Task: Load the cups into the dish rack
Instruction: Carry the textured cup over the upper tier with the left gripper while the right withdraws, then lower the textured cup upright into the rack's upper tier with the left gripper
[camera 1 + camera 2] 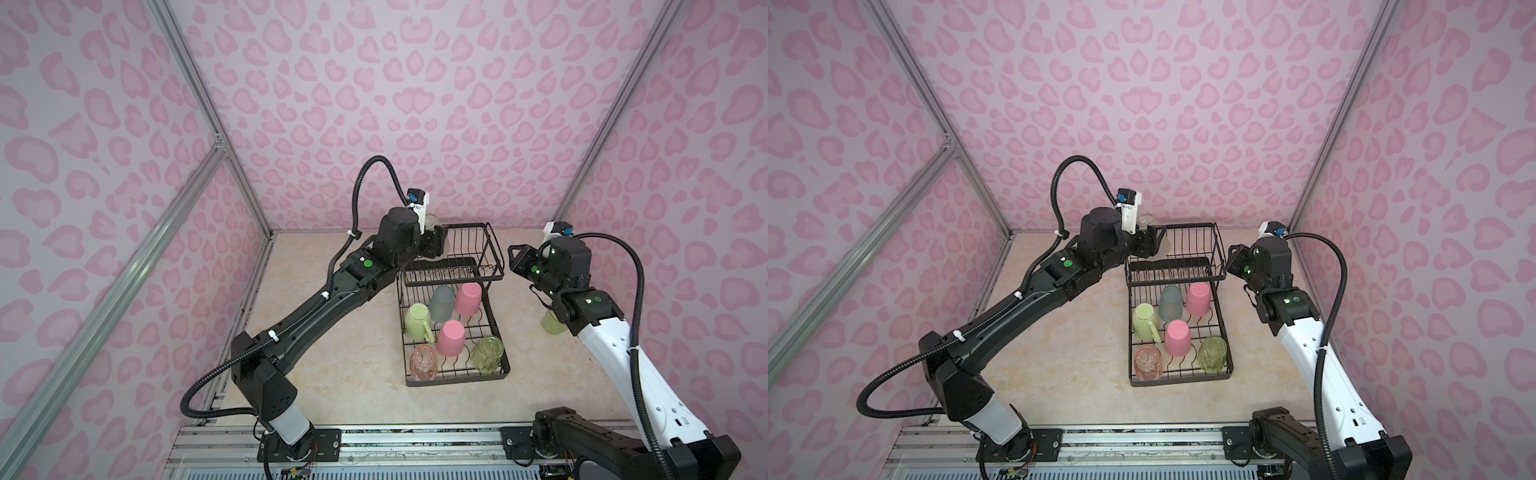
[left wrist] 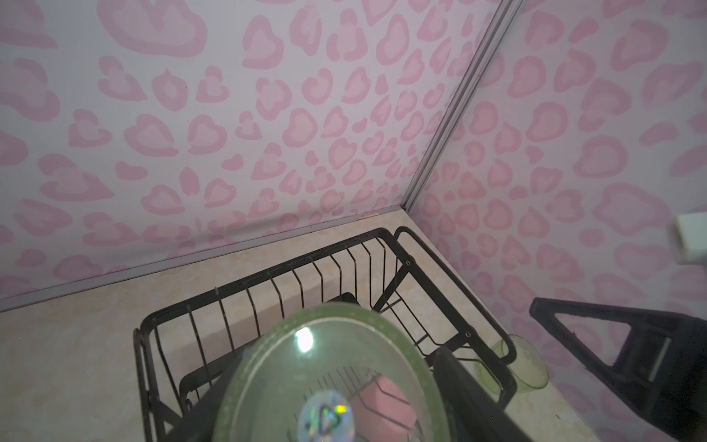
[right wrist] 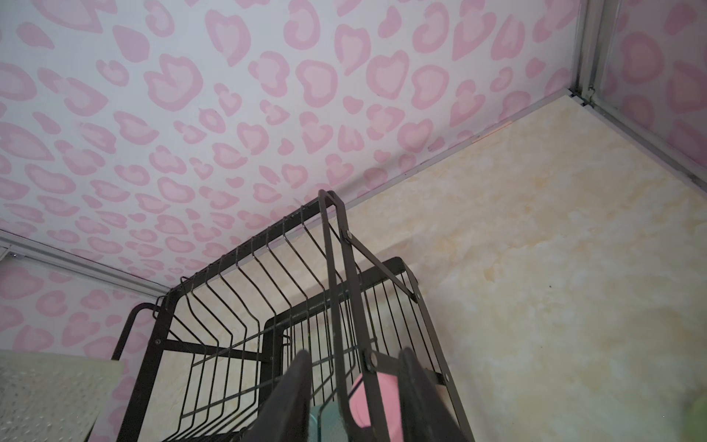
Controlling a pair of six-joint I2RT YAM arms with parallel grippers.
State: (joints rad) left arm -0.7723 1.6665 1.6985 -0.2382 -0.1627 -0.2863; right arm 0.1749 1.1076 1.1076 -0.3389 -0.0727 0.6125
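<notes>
left gripper [image 1: 1147,243] clamped on clear pale-green glass [image 1: 1145,221], at left rim of raised basket [image 1: 478,227] of dish rack [image 1: 457,380]. right gripper [image 1: 516,259] jaws apart, empty, just beside basket's right side. clear green glass [image 1: 552,323] on table [image 1: 332,353], right of rack.

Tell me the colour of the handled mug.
The mug is pale green, clearest in a top view.

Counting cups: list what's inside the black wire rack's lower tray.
Six cups: pale-green handled mug, frosted teal tumbler, two opaque pink tumblers, clear pink glass, clear green glass. Raised basket partly hides the tray's far end.
</notes>
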